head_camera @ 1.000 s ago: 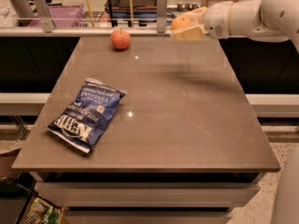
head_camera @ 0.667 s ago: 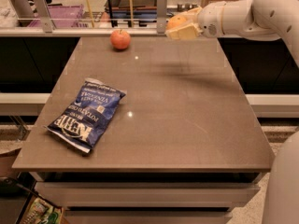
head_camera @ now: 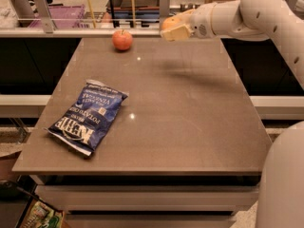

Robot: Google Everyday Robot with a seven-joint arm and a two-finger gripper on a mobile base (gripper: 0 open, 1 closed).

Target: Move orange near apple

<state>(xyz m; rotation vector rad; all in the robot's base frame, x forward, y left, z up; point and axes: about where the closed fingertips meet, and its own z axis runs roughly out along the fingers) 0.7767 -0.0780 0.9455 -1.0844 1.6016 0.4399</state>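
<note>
The red-orange apple (head_camera: 122,40) stands near the far edge of the brown table (head_camera: 190,108), left of centre. My gripper (head_camera: 174,28) hangs above the table's far edge, to the right of the apple and well apart from it. It is shut on the orange (head_camera: 169,22), whose orange skin shows between the pale fingers. The white arm reaches in from the right.
A blue potato chip bag (head_camera: 88,116) lies flat on the table's left half. A metal rail (head_camera: 80,31) runs behind the table's far edge, with shelves and bins beyond it. The robot's white body fills the lower right corner.
My gripper has moved left along the far edge with the orange in it, closer to the apple. The apple and the chip bag have not moved.
</note>
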